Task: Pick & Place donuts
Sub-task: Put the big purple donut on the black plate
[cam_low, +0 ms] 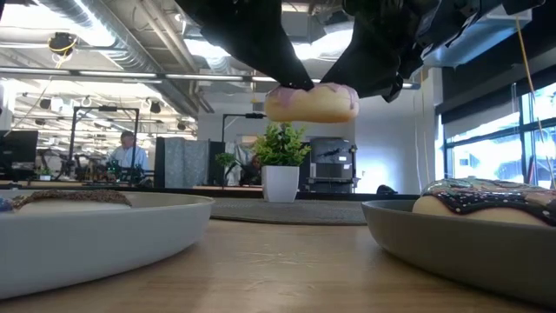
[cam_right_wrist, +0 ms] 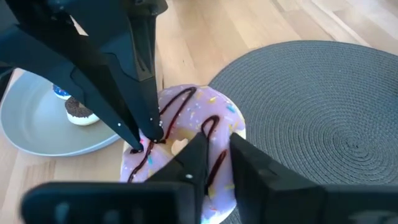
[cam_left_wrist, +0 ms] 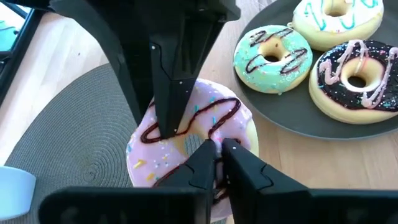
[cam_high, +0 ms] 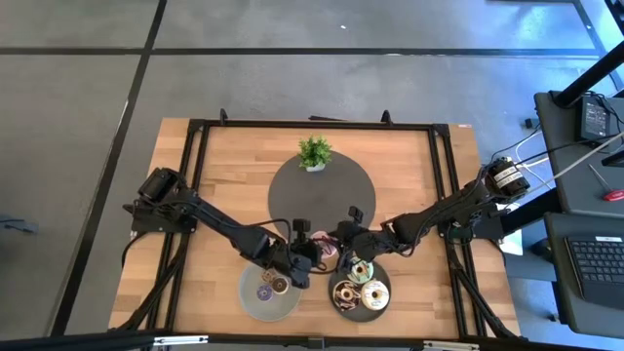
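Observation:
A pink-iced donut with chocolate drizzle [cam_left_wrist: 205, 118] hangs clear of the table [cam_low: 311, 103] between the two plates. Both grippers are shut on it: my left gripper [cam_left_wrist: 219, 148] comes from the table's left [cam_high: 308, 257], and my right gripper [cam_right_wrist: 217, 144] from the right [cam_high: 345, 240]. A pale grey plate [cam_right_wrist: 37, 134] holds two small brown donuts [cam_right_wrist: 78, 111] and a purple one [cam_high: 264, 292]. A dark plate [cam_left_wrist: 292, 121] carries a green donut [cam_left_wrist: 272, 57], a cream one [cam_left_wrist: 336, 18] and a chocolate one [cam_left_wrist: 356, 78]. My left gripper pinches the pink donut's ring [cam_left_wrist: 239, 127] between its two fingers, slanting down from the table's left. Its fingertips hide the exact spot. The donut is lifted clear and lies about level. My right gripper pinches the ring on the opposite side [cam_right_wrist: 214, 115], beside the hole, slanting down from the right. One fingertip [cam_left_wrist: 166, 127] reaches the hole's edge.
A round dark woven mat [cam_high: 322, 190] lies beyond the plates, with a small potted plant [cam_high: 314, 152] at its far edge. The two plates sit close together near the table's near edge. Bare wood shows on the table's left and right sides.

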Controlling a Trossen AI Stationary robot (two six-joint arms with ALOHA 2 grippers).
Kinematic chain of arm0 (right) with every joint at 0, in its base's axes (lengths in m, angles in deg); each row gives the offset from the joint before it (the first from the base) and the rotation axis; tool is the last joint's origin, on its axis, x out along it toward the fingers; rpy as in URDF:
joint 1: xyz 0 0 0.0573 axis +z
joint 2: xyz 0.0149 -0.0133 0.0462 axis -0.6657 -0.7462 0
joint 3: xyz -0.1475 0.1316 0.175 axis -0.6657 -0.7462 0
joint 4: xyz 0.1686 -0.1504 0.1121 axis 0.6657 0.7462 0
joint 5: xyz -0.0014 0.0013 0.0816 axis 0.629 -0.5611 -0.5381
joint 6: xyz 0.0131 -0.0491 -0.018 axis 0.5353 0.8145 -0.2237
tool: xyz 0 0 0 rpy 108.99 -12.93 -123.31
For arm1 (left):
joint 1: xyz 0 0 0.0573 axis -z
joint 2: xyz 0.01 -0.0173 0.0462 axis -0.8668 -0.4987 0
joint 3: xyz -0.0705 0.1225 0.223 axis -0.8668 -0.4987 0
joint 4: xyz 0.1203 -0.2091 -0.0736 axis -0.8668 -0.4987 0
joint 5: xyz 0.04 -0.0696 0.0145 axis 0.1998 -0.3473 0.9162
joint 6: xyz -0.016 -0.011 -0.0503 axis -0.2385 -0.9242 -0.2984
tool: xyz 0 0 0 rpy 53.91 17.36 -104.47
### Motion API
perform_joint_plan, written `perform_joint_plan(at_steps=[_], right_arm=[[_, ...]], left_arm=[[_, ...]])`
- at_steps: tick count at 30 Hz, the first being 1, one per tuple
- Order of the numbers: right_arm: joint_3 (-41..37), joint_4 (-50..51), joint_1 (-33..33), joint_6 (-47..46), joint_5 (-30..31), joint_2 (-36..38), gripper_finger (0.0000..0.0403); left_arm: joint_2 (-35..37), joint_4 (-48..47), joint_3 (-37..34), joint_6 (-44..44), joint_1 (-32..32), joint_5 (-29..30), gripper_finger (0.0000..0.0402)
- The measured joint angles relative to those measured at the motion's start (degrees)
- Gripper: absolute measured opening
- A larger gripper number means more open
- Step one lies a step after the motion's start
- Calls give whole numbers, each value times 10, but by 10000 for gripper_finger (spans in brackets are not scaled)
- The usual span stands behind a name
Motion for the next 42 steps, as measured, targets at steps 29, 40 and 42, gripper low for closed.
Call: perform_joint_plan(at_steps=[29, 40, 42], right_arm=[[0, 23, 100, -37, -235, 25, 37], [-1, 157, 166, -137, -89, 21, 52], [-1, 163, 172, -141, -89, 21, 51]], left_arm=[[115, -50, -71, -100, 33, 54, 165], [110, -29, -72, -101, 21, 56, 164], [109, -30, -72, -101, 20, 56, 164]])
